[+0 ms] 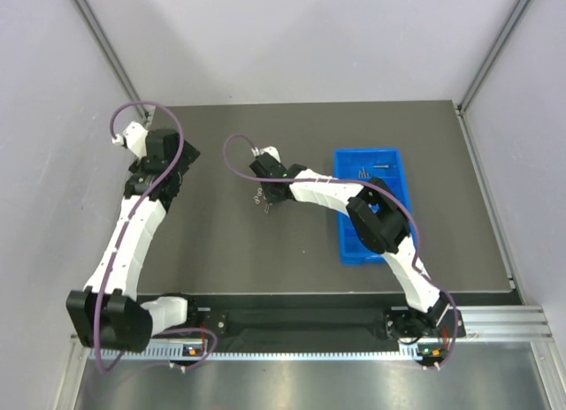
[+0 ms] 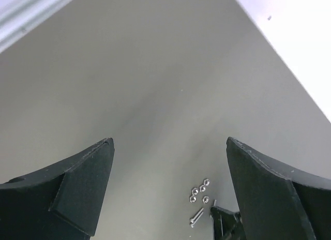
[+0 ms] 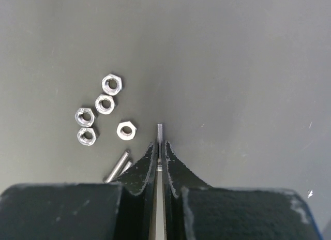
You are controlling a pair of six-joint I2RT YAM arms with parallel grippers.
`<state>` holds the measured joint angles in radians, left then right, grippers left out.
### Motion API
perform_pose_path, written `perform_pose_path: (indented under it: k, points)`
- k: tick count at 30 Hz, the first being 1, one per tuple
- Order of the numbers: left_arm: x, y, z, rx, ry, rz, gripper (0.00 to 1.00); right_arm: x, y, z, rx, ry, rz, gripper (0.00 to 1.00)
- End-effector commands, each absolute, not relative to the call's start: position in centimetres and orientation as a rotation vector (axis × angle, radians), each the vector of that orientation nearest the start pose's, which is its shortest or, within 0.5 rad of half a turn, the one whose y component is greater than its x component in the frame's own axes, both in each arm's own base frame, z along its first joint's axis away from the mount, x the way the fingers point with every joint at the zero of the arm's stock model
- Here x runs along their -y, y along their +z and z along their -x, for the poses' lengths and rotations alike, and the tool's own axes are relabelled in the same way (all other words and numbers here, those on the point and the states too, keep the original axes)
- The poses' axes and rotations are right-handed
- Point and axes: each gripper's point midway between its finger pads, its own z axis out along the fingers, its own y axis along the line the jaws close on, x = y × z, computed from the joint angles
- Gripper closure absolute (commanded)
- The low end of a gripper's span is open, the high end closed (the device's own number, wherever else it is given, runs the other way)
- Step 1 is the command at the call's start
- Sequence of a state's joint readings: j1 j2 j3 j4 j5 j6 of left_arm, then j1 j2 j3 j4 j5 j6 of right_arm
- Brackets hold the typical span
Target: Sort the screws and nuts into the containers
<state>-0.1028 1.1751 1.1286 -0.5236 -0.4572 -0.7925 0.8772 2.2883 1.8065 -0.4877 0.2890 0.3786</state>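
No writing, label, brand, number or sign can be read in any view. Small coloured spots beside the right arm's base, at the near edge, are too tiny to make out.

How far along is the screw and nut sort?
Done: a few screws lie in the blue tray's far compartment. In hand: the right gripper is shut on one screw. Remaining: five nuts and at least one loose screw on the table. The left gripper is open, empty.
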Motion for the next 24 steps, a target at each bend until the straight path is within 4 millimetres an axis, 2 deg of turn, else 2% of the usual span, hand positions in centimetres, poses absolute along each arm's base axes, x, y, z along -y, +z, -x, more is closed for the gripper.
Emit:
perform_pose_path:
  k: [1, 4, 7, 9, 10, 11, 12, 13, 14, 15, 17, 19, 20, 22, 23, 24]
  points:
    - [0.0, 25.2, -38.6, -1.861, -0.168, 0.942, 0.06, -38.6, 1.5, -35.6, -2.485, 0.119, 0.533, 1.0]
    - [-0.3, 24.1, -39.9, -1.889, -0.129, 0.936, 0.06, -38.4, 3.2, -35.3, -2.47, 0.187, 0.514, 1.0]
    - [-0.6, 23.2, -41.1, -1.901, -0.096, 0.893, 0.05, -38.0, 5.9, -35.7, -2.465, 0.288, 0.449, 1.0]
    - [-0.2, 23.3, -41.9, -1.895, -0.111, 0.808, 0.05, -37.5, 8.7, -36.4, -2.429, 0.359, 0.408, 1.0]
    - [0.1, 22.2, -41.7, -1.914, -0.119, 0.783, 0.06, -37.1, 9.9, -36.6, -2.408, 0.365, 0.396, 1.0]
    - [0.1, 22.0, -41.7, -1.909, -0.123, 0.765, 0.06, -36.5, 12.0, -37.0, -2.37, 0.376, 0.373, 1.0]
    - [0.2, 22.6, -41.8, -1.881, -0.136, 0.743, 0.06, -35.9, 13.1, -37.4, -2.348, 0.369, 0.357, 1.0]
    - [0.6, 21.7, -41.5, -1.9, -0.165, 0.736, 0.06, -35.0, 14.1, -38.0, -2.332, 0.363, 0.331, 1.0]
    - [1.0, 21.8, -41.5, -1.898, -0.201, 0.733, 0.06, -34.1, 15.9, -38.1, -2.307, 0.376, 0.305, 1.0]
    - [1.5, 22.0, -41.5, -1.897, -0.239, 0.714, 0.06, -33.4, 16.7, -38.4, -2.296, 0.379, 0.285, 1.0]
    - [2.6, 21.9, -41.6, -1.912, -0.307, 0.674, 0.07, -30.6, 18.8, -39.4, -2.272, 0.372, 0.209, 1.0]
    - [2.7, 21.7, -41.8, -1.928, -0.309, 0.663, 0.07, -28.1, 19.6, -39.8, -2.261, 0.343, 0.141, 1.0]
    - [2.8, 21.2, -41.6, -1.952, -0.311, 0.666, 0.07, -25.7, 20.2, -40.2, -2.249, 0.305, 0.083, 1.0]
    - [2.9, 20.6, -41.6, -1.983, -0.322, 0.666, 0.07, -23.0, 20.4, -40.4, -2.241, 0.259, 0.015, 1.0]
    - [3.0, 20.3, -41.6, -1.996, -0.327, 0.66, 0.07, -20.6, 20.4, -40.3, -2.238, 0.229, -0.037, 1.0]
    - [3.2, 20.1, -41.6, -2.008, -0.342, 0.656, 0.07, -19.2, 20.3, -40.2, -2.235, 0.199, -0.07, 1.0]
